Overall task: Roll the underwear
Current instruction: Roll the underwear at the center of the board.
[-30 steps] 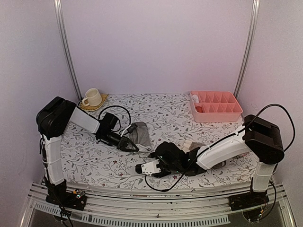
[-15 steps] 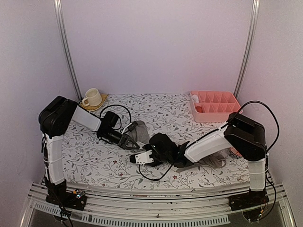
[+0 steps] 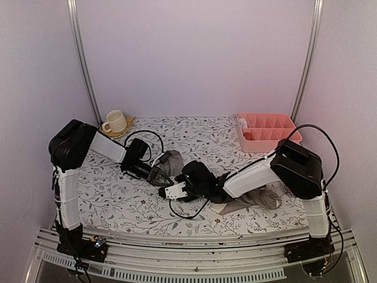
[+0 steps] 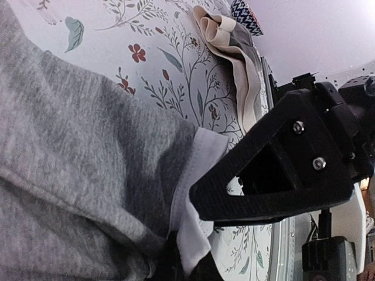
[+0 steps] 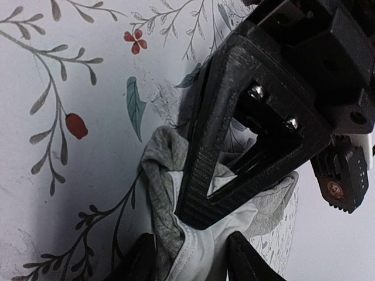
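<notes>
The left gripper point(image 4: 183, 264) is clamped on the grey brief point(image 4: 88, 152), a soft heathered knit with smooth white edging. Its own fingers are almost cut off at the bottom of the wrist view. The right gripper point(image 5: 190, 257) has its fingers point(image 5: 139, 260) half apart on either side of this brief's bunched white hem, and I cannot tell whether they press it. The brief lies crumpled mid-table on the flower-printed tablecloth point(image 5: 70, 76). The taupe brief point(image 3: 259, 199), with its cream band, is partly hidden under the right arm point(image 3: 253, 177).
</notes>
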Robot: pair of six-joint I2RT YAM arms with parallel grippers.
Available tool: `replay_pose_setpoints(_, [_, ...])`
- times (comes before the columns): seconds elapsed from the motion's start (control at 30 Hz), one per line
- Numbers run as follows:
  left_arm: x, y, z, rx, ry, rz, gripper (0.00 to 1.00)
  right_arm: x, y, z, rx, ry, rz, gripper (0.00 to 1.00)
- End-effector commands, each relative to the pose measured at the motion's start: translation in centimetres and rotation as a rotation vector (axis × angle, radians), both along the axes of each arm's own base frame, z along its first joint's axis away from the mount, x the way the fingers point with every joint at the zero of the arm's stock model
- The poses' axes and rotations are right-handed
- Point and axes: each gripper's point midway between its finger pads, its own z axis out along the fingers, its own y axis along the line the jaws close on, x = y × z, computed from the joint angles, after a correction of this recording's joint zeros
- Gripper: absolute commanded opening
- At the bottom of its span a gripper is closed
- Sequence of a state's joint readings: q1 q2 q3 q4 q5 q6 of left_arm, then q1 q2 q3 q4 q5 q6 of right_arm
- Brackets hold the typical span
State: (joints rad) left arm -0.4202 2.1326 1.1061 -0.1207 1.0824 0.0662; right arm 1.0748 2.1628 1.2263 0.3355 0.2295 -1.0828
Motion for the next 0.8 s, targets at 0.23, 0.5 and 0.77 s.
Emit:
replay_pose_setpoints(0.23, [-0.9,1.5,-3.0,0.082,0.059,0.017,0.01,0.7,-0.6,-3.4,-0.108,0.128,-0.039,0.21])
replay_pose_setpoints(0.5, [-0.5,1.8,-1.8,0.054,0.022,0.016,0.43,0.9,-0.9,-3.8,-0.124,0.224,-0.09,0.07])
replay_pose_setpoints(0.77, [0.7,2.6,1.2,0.014,-0.103,0.046,0.8,-0.5,-2.2,-3.1,-0.096,0.396,-0.191,0.04])
